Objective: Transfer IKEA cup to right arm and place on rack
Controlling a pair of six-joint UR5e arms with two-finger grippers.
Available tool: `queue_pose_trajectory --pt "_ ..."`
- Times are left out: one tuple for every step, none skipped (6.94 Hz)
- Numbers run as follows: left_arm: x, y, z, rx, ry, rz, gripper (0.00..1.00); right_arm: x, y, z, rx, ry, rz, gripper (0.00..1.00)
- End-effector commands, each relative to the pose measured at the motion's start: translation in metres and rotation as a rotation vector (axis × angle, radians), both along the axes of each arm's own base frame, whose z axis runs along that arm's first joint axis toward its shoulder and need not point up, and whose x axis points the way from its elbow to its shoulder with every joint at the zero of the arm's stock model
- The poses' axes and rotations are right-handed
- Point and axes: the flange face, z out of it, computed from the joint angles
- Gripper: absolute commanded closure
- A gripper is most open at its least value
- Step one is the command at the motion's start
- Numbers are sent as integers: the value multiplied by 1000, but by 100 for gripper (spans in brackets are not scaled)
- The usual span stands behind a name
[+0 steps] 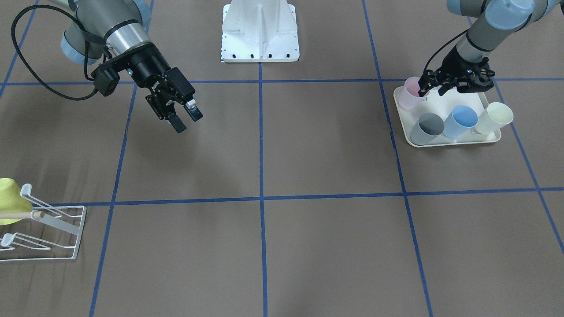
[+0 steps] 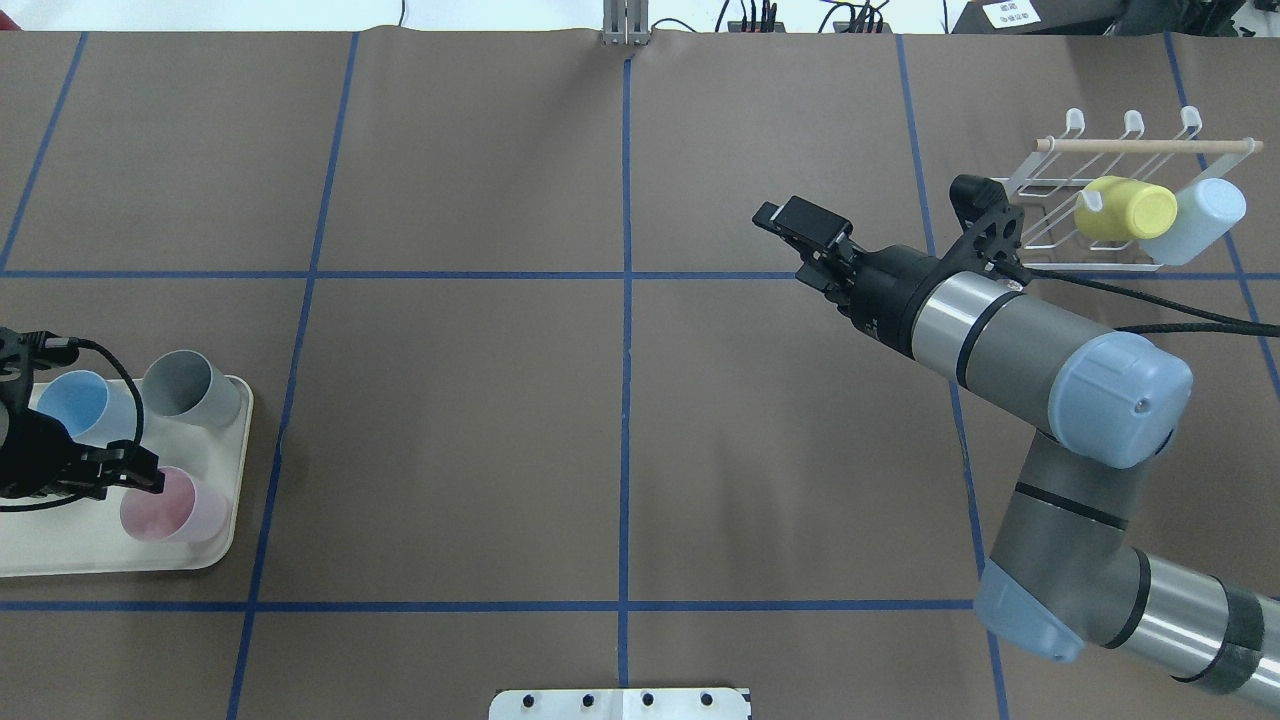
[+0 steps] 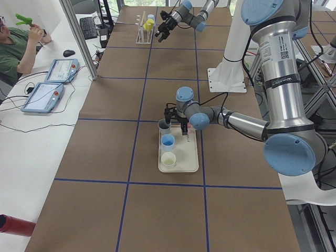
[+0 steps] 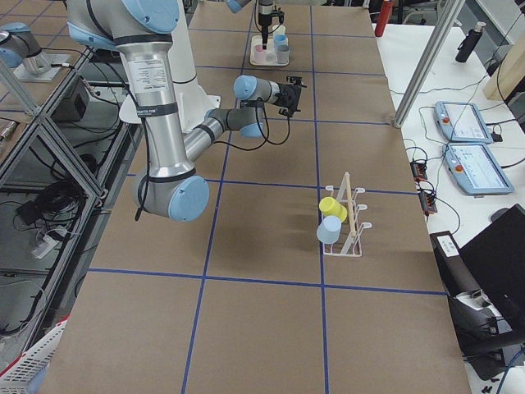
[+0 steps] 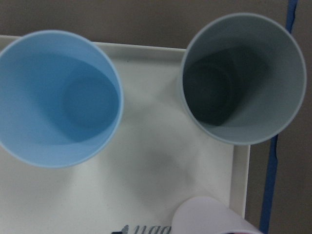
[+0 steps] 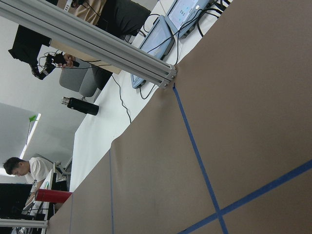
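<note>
Left gripper is hovering at the pink cup rim, cup standing on the tray.
It's not clamping yet. Right gripper is hanging released, well apart from rack.

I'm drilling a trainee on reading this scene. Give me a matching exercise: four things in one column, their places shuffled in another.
1 pink cup
2 grey cup
3 bright yellow cup
4 right gripper

A on the rack
B above the table, open and empty
C on the tray, at the left gripper
D on the tray beside the blue cup

Pairs: 1-C, 2-D, 3-A, 4-B
</note>
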Motion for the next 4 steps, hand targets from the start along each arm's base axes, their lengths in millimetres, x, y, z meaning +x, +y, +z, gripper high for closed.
queue_pose_trajectory --pt "1 1 -2 -1 3 2 54 0 0 0 1 1 0 1" --pt "2 2 -2 -1 3 7 53 0 0 2 -1 4 0 1" --pt "2 2 -2 1 3 8 53 0 0 2 -2 5 0 1" --pt "4 2 -3 3 5 9 53 0 0 2 -1 4 0 1"
